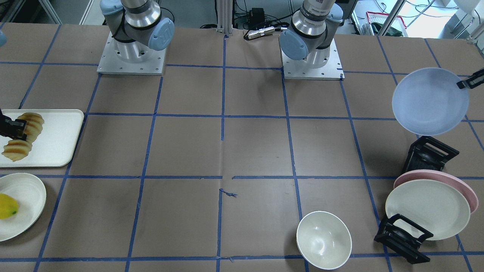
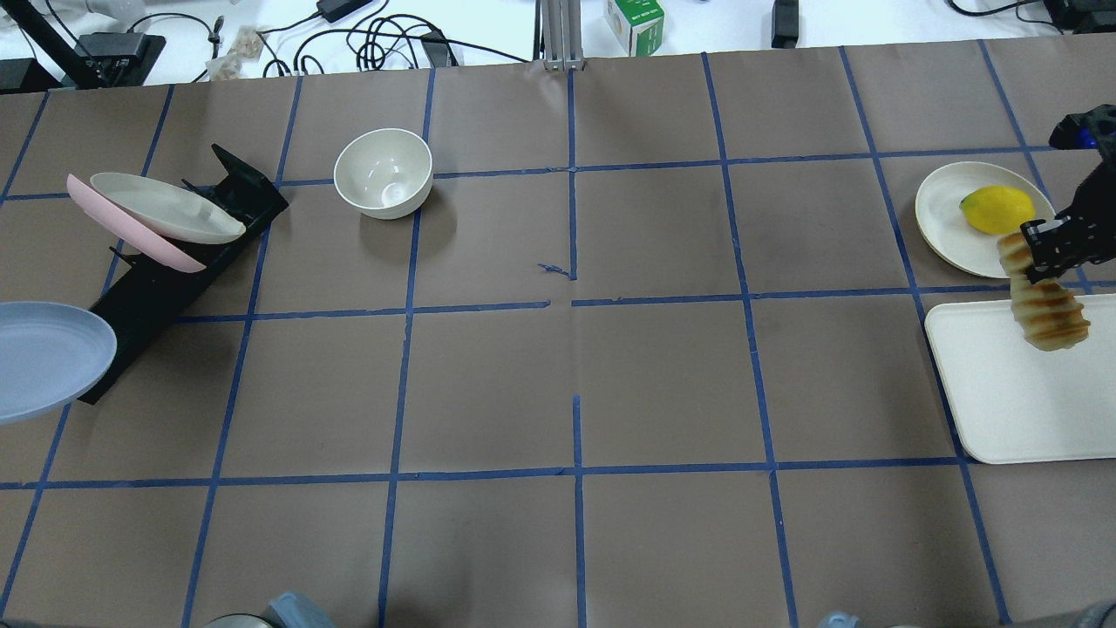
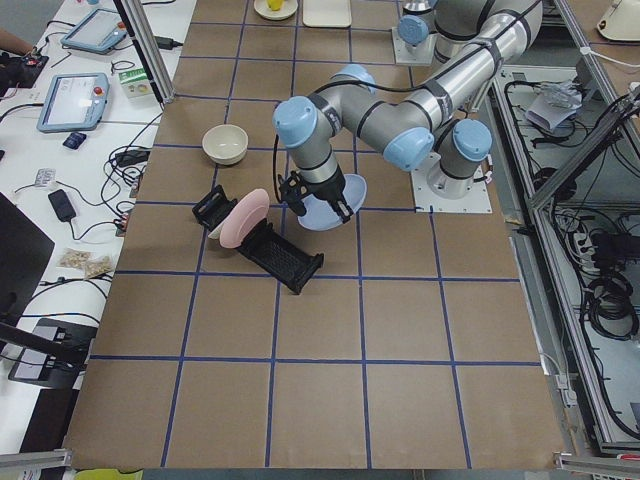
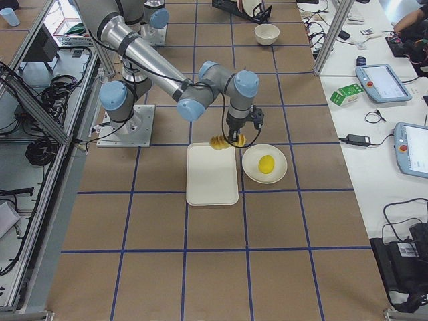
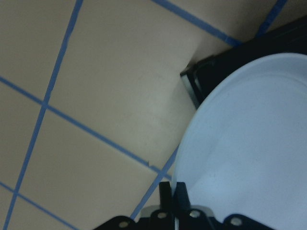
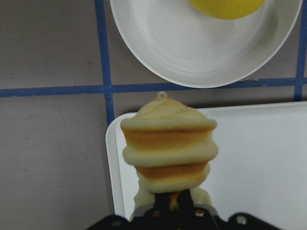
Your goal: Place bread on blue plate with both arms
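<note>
Left fingers point(image 1: 463, 84) pinched shut on the blue plate point(image 1: 430, 101) rim, plate held over the black rack point(image 1: 429, 154) at the surface's left end, right fingers point(image 2: 1051, 246) clamped on the bread point(image 2: 1049, 316), raised above the cream tray point(image 2: 1003, 410), far right.

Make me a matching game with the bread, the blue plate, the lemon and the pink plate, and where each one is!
Things:
1. bread
2. blue plate
3. lemon
4. pink plate

Places:
A. leaning in the rack
B. held up in the air by the left fingers
C. lying on a white plate
D. held by the right fingers above the tray

Pairs: 1-D, 2-B, 3-C, 4-A
</note>
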Available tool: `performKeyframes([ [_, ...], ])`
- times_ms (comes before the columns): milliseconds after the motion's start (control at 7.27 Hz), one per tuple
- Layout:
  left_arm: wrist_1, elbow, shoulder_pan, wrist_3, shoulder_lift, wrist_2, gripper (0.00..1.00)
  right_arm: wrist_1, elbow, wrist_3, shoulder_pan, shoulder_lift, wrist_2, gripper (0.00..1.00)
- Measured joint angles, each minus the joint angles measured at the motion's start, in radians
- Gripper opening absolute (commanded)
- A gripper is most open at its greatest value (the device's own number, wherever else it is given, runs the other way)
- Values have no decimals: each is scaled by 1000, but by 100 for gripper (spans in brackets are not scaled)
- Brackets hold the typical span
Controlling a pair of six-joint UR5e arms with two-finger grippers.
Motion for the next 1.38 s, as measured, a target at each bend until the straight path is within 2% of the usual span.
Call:
performKeyframes([
  [275, -62, -66, -106, -24, 54, -191, 0, 139, -126, 130, 105, -18, 9, 0],
  [550, 4, -139, -270, -112, 56, -394, 0, 184, -177, 340, 267, -25, 11, 0],
  [688, 106, -176, -375, -171, 46, -450, 0, 191, -183, 461, 350, -28, 12, 0],
  [825, 261, -234, -483, -237, 32, -474, 0, 192, -186, 579, 429, -27, 19, 0],
  [962, 477, -321, -589, -314, 11, -485, 0, 188, -188, 672, 490, -25, 36, 0],
  [1100, 683, -414, -670, -403, -19, -498, 0, 184, -188, 726, 524, -23, 57, 0],
  [1238, 837, -486, -725, -479, -56, -517, 0, 184, -188, 748, 540, -21, 70, 0],
  [1375, 939, -531, -778, -556, -92, -530, 0, 183, -188, 756, 553, -18, 76, 0],
])
